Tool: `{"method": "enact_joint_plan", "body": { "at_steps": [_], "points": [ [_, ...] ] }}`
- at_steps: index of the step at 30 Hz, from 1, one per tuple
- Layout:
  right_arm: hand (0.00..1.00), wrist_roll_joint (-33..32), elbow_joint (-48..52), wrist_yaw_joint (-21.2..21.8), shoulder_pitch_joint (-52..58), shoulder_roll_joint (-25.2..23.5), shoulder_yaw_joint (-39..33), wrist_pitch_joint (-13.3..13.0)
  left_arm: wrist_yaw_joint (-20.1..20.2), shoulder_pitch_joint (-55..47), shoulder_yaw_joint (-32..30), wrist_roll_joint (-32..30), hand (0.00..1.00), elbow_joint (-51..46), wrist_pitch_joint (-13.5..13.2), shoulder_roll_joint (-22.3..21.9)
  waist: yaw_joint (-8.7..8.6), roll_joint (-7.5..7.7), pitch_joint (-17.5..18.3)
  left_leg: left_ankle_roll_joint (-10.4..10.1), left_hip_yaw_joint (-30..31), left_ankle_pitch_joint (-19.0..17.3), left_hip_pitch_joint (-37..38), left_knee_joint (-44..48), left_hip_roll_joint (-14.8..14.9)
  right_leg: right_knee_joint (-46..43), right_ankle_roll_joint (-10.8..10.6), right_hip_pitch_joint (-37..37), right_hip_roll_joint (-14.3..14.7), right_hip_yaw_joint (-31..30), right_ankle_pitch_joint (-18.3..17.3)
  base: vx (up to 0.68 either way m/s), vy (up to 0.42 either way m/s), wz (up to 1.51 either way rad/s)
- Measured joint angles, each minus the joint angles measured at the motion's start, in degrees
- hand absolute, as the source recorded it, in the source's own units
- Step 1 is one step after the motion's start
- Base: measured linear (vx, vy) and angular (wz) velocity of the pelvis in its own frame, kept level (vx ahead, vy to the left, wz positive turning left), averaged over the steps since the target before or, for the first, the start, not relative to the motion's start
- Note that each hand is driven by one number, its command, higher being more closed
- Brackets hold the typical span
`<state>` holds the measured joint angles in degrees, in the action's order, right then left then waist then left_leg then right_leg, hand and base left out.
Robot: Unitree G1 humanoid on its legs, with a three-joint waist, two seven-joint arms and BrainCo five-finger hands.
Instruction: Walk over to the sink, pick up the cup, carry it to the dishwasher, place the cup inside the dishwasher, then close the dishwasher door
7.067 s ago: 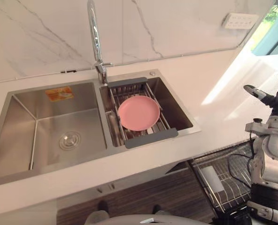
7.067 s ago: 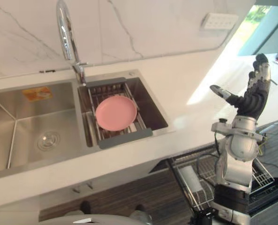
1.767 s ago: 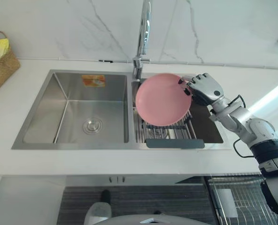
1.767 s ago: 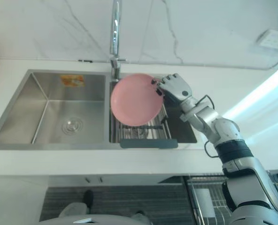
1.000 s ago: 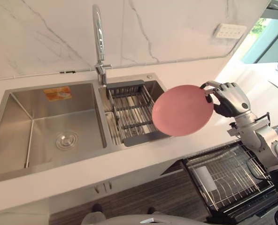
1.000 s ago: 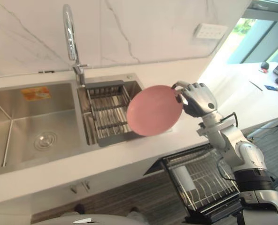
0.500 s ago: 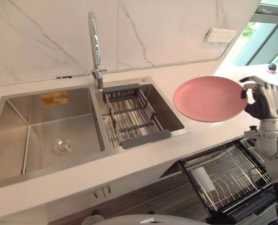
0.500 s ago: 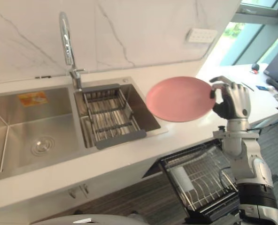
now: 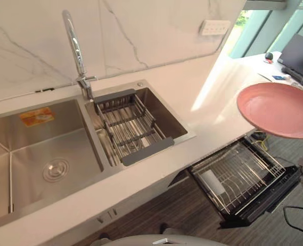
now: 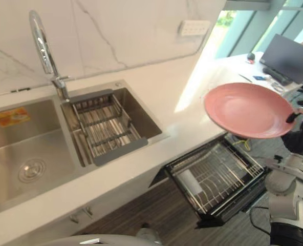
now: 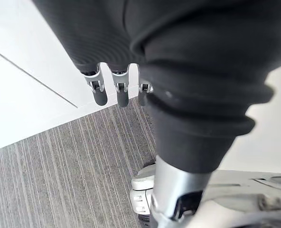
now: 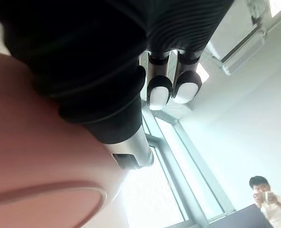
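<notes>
No cup shows; the thing carried is a round pink plate (image 10: 249, 110), held about level. My right hand (image 10: 302, 136) is shut on its right rim, out past the counter's end and above the open dishwasher (image 10: 213, 179). In the right wrist view the plate (image 12: 31, 175) lies beside the thumb, clear of the two visible fingers (image 12: 171, 85). The dishwasher's wire rack (image 9: 238, 177) is pulled out on the lowered door, with a white item in it. My left hand (image 11: 114, 90) hangs open over the striped floor.
A steel double sink (image 9: 39, 148) sits in the white counter, with a grey drain rack (image 9: 128, 128) in its right basin and a tall faucet (image 9: 74, 46) behind. A desk with a laptop (image 10: 282, 64) stands at the far right. A person (image 12: 264, 194) stands beyond.
The view has swung to the right. My right hand has carried the plate from the drain rack in the sink out past the counter's end, over the open dishwasher rack.
</notes>
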<state>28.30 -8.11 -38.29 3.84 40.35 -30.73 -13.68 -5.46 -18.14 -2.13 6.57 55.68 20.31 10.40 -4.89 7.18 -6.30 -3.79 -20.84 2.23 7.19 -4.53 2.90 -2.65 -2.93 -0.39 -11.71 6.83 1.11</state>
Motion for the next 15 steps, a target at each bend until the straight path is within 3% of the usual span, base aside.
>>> {"method": "enact_joint_plan", "body": {
  "at_steps": [2, 3, 4, 5, 6, 7, 8, 9, 11, 15],
  "points": [
    [1.0, -1.14, -0.02, -1.47, -0.08, -0.07, -0.89, -0.03, -0.09, 0.21, -0.13, 0.06, 0.0, -0.09, 0.34, -0.06, 0.2, -0.19, -0.36, -0.15, -2.44, -0.49, 0.2, 0.02, 0.38, -0.25, 3.02, -1.41, -0.01, 1.33, 0.27, -0.01, 0.026, -0.63],
    [1.0, -1.52, -0.05, -2.13, -0.27, -0.15, -1.18, -0.08, -0.12, 0.37, -0.3, 0.13, 0.0, -0.24, 0.45, -0.16, 0.58, -0.35, -0.75, -0.36, -3.57, -0.75, 0.44, 0.03, 0.9, -0.43, 6.21, -2.0, -0.17, 3.84, 0.2, 0.01, 0.02, -0.85],
    [1.0, -2.08, -0.74, -2.52, -0.62, -0.5, -1.19, -0.26, -0.21, 0.41, -0.7, 0.27, 0.0, -0.92, 0.65, -0.18, 1.29, -0.5, -1.41, -0.75, -5.54, -1.23, 1.0, 0.03, 1.84, -0.98, 11.11, -2.45, -1.0, 10.09, -0.76, 0.04, 0.026, -1.15],
    [1.0, -2.11, -2.26, -3.49, -0.97, -0.89, -1.17, -0.51, -0.31, 0.69, -1.53, 1.16, 0.0, -1.16, 0.64, -0.08, 1.87, -0.37, -1.44, -0.98, -7.14, -1.64, 0.96, 0.03, 2.5, -1.95, 14.19, -3.41, -2.08, 16.18, -1.57, 0.05, 0.023, -1.06],
    [1.0, -2.19, -2.85, -3.99, -1.21, -1.13, -1.19, -0.52, -0.32, 0.98, -2.01, 1.42, 0.0, -1.15, 0.63, 0.04, 1.91, -0.12, -1.69, -1.09, -7.99, -1.8, 1.0, 0.04, 2.67, -2.45, 14.98, -3.81, -2.68, 18.46, -1.56, 0.07, 0.017, -0.86],
    [1.0, -2.41, -4.57, -5.01, -1.79, -1.78, -1.19, -1.14, -0.34, 1.55, -2.25, 1.83, 0.0, -1.12, 0.67, 0.54, 1.53, 0.6, -2.61, -1.31, -8.99, -2.35, 1.09, 0.65, 2.78, -3.57, 14.98, -4.06, -3.76, 21.2, 0.0, 0.08, -0.011, -0.57],
    [1.0, -3.36, -6.14, -5.95, -1.76, -2.14, -1.21, -1.3, 0.02, 1.77, -2.31, 1.9, 0.0, -1.11, 0.96, 1.36, 1.11, 2.07, -3.67, -1.54, -9.5, -3.77, 0.63, 2.49, 2.7, -4.65, 12.0, -4.57, -4.8, 20.9, 3.77, 0.08, -0.032, -0.44],
    [1.0, -3.67, -7.13, -6.39, -1.72, -2.16, -1.35, -1.25, 0.27, 1.8, -2.32, 2.2, 0.0, -1.19, 1.06, 1.47, 0.99, 2.12, -4.15, -1.7, -9.4, -4.44, 0.22, 3.19, 2.94, -5.12, 9.9, -4.67, -4.89, 20.96, 4.77, 0.04, -0.038, -0.32],
    [1.0, -4.52, -9.78, -7.82, -1.69, -2.66, -1.59, -1.22, -0.39, 2.12, -2.51, 2.36, 0.0, -1.13, 0.56, 0.41, 1.01, 0.69, -5.04, -1.6, -8.78, -6.59, -0.63, 4.9, 4.27, -6.2, 6.6, -5.45, -4.28, 20.88, 7.11, 0.07, -0.01, -0.17],
    [1.0, -5.54, -12.66, -8.64, -2.64, -4.38, -1.36, -1.32, -0.65, 3.05, -1.82, 3.39, 0.0, -1.13, 0.46, -0.05, 1.82, -0.54, -5.98, -1.69, -7.38, -6.69, -3.24, 8.67, 5.67, -5.3, 4.56, -5.99, -3.68, 22.14, 8.56, 0.12, -0.016, 0.12]
  ]
}}
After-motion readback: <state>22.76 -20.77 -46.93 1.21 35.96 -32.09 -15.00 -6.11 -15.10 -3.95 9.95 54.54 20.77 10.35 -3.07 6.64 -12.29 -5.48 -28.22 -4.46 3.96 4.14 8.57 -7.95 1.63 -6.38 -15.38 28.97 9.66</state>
